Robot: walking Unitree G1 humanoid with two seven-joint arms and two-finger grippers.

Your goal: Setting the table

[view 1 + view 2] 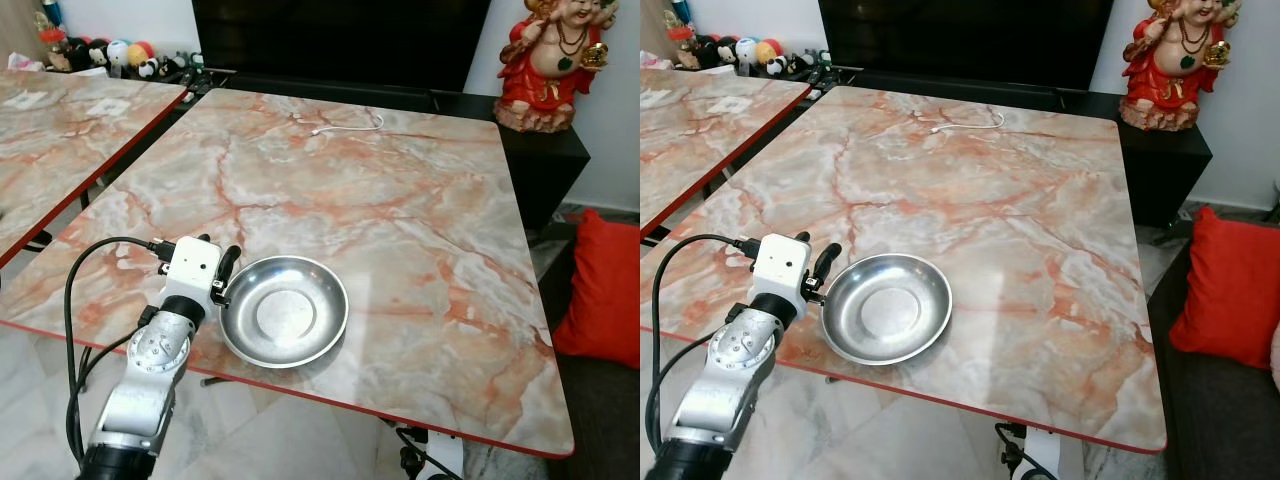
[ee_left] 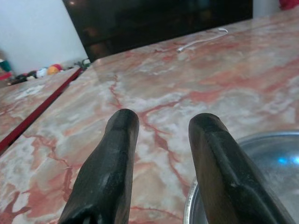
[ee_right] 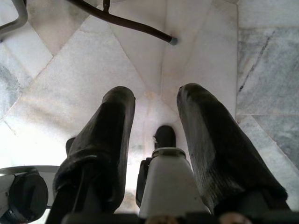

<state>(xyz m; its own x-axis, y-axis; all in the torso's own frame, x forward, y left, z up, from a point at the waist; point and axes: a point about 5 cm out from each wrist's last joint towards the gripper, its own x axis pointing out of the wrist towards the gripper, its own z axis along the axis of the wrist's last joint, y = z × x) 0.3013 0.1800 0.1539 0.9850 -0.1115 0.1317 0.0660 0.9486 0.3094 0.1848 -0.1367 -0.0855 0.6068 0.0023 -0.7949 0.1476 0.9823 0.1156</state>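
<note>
**Steel bowl set down near the front edge, left hand just beside its rim**

Steel, shallow and empty, the bowl [image 1: 285, 311] sits on the marble bench [image 1: 400, 200] in the lower middle of the left eye view, close to the red-trimmed front edge. The left hand [image 1: 224, 274] hovers just left of it, at the rim. In the left wrist view its two black fingers [image 2: 108, 177] are spread with bare marble showing between them, and the bowl's rim curves in under the finger on the bowl's side. Nothing is pinched; whether that finger touches the metal cannot be told.

By the look of it, the placing step is at its end: the bowl lies flat on the bench and the hand is free of it. The next move probably calls for drawing the left hand straight away from the rim without nudging the bowl, which lies near enough to the edge that a knock could slide it toward the floor. After that, another piece of tableware would have to be fetched, since the bench carries only a white cable [image 1: 350, 125] at the upper middle.

The right hand [image 3: 154, 140] hangs idle over the tiled floor [image 3: 261, 56], fingers apart and holding nothing. A red figurine [image 1: 550, 60] stands at the upper right, a red cushion [image 1: 605, 290] at the right edge.
</note>
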